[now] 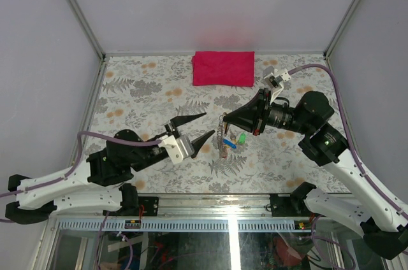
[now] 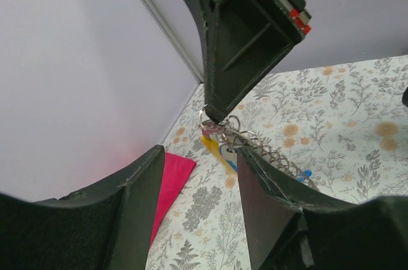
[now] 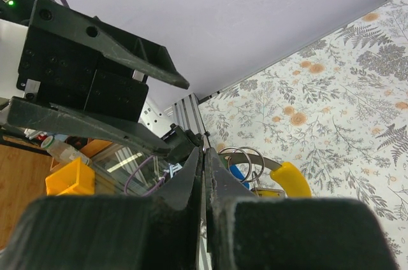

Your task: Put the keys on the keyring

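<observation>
**Fig.** R gripper (image 1: 224, 118): jaws closed flat together, tip pinching the top of the bunch, apparently at the keyring (image 2: 234, 121), whose wire loops show just beside the tip. A short chain (image 1: 222, 136) and the keys (image 1: 241, 137) hang below that tip. Whether the lowest tags (yellow, green, blue) hang clear of the table (image 1: 146, 85) or touch it can't be told. L gripper (image 1: 208, 125): fingers apart, nothing between them, aimed at the bunch, which sits just ahead of its fingertips. Red cloth (image 1: 223, 68) lies well beyond R gripper, clear of both.

**Handling (est.):**
- Ring = thin, stiff, sprung wire; light and slick.
- Keys = light, stiff, free to swing on the chain, so the bunch will likely sway w/ any nudge.
- Best hold for L: the flat plastic head of one key, pads across its two faces, blade left free to thread the coil gap.
- Ring is better kept pinched across its flat, near but not on the split end.
- Main risk: wire slipping out of smooth pads.
</observation>
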{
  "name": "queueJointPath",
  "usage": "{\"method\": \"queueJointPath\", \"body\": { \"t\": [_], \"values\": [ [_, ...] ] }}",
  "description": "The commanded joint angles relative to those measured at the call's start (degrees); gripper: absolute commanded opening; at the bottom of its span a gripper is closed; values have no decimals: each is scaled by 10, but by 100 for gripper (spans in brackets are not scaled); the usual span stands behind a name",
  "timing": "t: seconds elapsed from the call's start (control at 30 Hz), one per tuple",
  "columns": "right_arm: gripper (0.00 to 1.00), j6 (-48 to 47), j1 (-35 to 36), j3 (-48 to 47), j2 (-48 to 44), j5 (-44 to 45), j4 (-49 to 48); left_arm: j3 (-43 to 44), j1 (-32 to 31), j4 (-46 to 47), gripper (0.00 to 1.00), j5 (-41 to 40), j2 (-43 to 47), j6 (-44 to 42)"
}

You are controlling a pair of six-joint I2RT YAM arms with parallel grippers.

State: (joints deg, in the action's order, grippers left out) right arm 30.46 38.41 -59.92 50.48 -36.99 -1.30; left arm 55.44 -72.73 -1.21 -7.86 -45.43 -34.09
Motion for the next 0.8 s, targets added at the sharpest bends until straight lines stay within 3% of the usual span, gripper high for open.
{"method": "queueJointPath", "body": {
  "t": [0.0, 0.27, 0.77],
  "values": [
    [0, 5, -4, -3, -15, 3, -48, -5, -31, 38, 50, -36, 3, -8],
    [0, 4, -4, -1, -18, 3, -52, -17, -74, 35, 46, -88, 1, -12],
    [0, 8, -4, 7, -21, 2, -61, -16, -85, 36, 40, -107, -26, -17]
  ]
}}
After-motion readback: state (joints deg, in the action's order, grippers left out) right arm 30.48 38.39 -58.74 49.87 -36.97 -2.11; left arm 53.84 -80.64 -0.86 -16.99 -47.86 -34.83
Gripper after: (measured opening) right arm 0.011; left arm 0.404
